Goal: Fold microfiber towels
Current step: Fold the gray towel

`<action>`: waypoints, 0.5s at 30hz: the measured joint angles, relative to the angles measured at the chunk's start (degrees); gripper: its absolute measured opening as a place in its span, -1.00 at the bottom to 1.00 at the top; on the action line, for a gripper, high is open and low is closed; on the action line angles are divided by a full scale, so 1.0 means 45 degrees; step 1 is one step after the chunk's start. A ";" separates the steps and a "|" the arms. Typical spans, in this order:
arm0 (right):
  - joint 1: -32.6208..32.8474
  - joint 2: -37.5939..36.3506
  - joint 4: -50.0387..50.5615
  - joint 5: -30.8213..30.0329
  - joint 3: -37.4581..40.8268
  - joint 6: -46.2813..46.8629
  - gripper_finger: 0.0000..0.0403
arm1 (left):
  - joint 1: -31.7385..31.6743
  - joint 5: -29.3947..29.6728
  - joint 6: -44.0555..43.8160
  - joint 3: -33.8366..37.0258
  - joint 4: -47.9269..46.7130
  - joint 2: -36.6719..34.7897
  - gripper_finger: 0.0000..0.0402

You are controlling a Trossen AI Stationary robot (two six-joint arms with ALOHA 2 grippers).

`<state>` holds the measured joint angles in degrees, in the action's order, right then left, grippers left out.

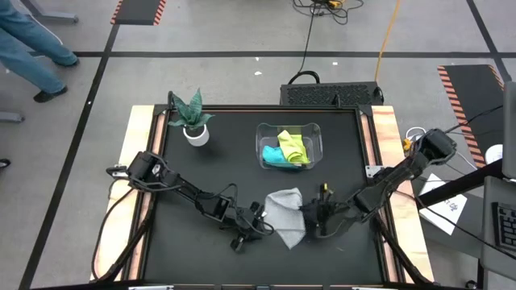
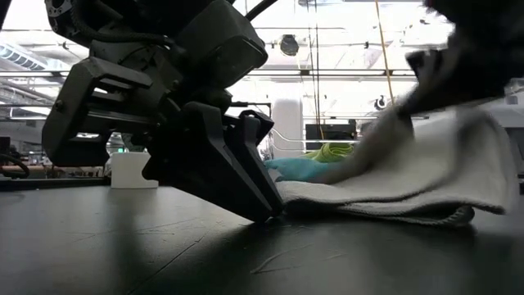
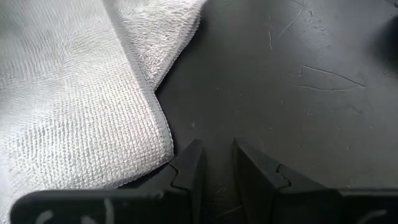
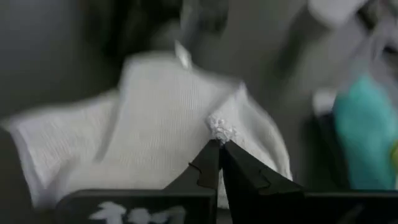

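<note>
The right gripper [image 4: 219, 144] pinches an edge of the grey towel [image 1: 286, 216], lifting it. The left gripper [image 3: 214, 163], fingers slightly apart and empty, rests on the table [image 1: 201, 169] just beside the towel's other edge. The towel's long axis runs front to back. 2 more towels, teal [image 1: 272, 156] and yellow-green [image 1: 293, 145], lie in 1 bin [image 1: 316, 129].

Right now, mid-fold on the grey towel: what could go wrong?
1. The right gripper pinches only a small tuft of the grey towel; it may slip out when pulled.
2. The left gripper sits on the table beside the towel's corner, holding nothing, so the cloth may drag instead of folding.
3. The towel already lies bunched; the fold may come out crooked.
</note>
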<state>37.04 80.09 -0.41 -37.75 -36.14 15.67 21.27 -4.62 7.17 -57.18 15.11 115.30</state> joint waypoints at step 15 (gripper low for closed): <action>-0.0049 -0.5625 0.2352 0.0755 -0.4581 -0.5286 -1.00 | 0.0600 -0.0033 0.0027 0.0067 -0.0398 -0.0633 -0.54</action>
<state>36.82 54.78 10.18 -34.35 -56.75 -8.12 23.98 -4.76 7.29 -56.88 13.32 112.45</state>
